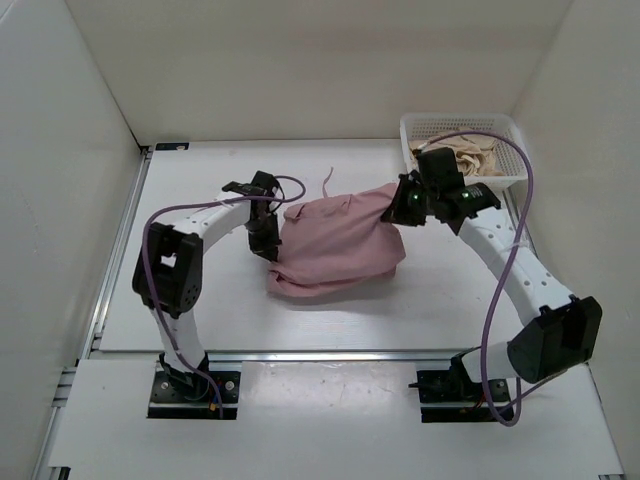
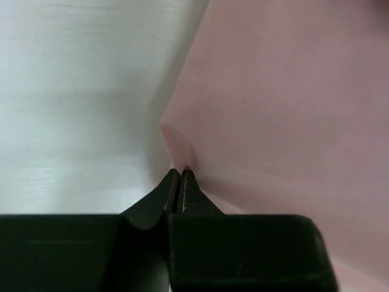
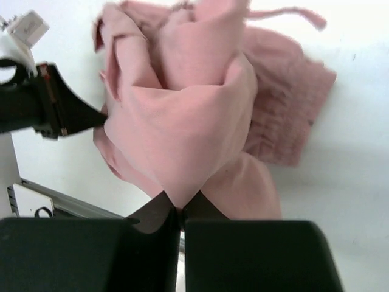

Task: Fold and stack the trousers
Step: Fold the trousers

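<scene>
The pink trousers (image 1: 335, 250) lie bunched in the middle of the table (image 1: 200, 300) between both arms; the left gripper (image 2: 181, 175) pinches their left edge, jaws tight, and the right gripper (image 3: 180, 205) clamps a fold on their right

trousers (image 1: 335, 245) | dusty-pink, bunched heap | table (image 1: 200, 310) centre | drawstring (image 1: 328, 183) trailing toward far side

One pair of trousers (image 1: 335, 250). Two grippers flank it: left gripper (image 1: 268, 244) and right gripper (image 1: 405, 207). One basket (image 1: 455, 119) sits just behind the right gripper, holding one beige cloth (image 1: 468, 158).
</scene>
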